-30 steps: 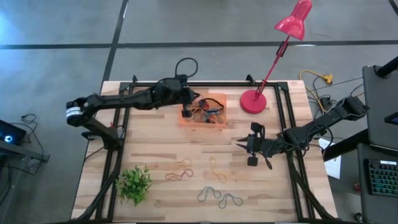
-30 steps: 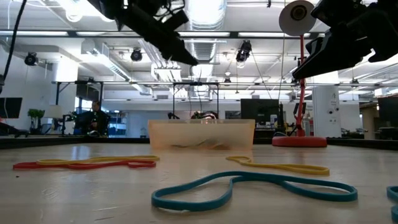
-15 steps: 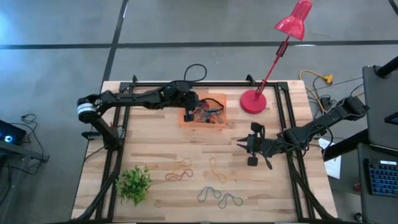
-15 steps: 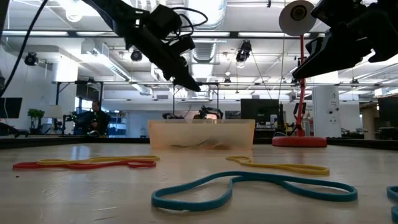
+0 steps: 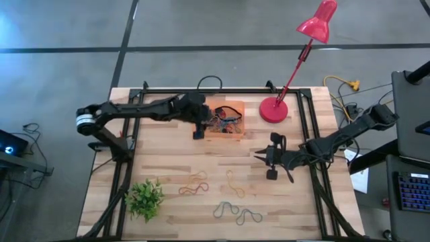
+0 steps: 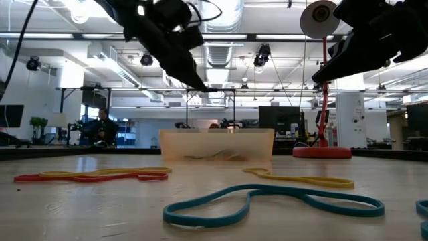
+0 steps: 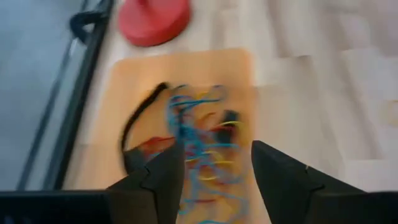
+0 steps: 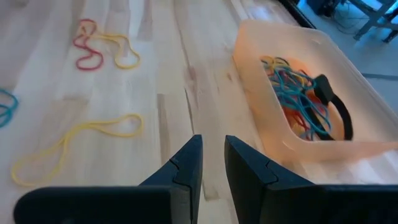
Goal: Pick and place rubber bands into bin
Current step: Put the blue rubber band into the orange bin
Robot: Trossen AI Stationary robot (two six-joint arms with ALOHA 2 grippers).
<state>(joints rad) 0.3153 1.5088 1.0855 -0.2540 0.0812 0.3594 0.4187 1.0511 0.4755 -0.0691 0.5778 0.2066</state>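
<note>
Tangling thin floppy rubber bands (image 8: pixel 298 93) inside translucent orange bin (image 8: pixel 348 152).

The left gripper (image 5: pixel 198 133) has moved. Before, it was over the left end of the bin (image 5: pixel 235 106). Now it has dropped lower and is still over that left end. In the low view, the left arm has come down, closer to the bin.
</note>
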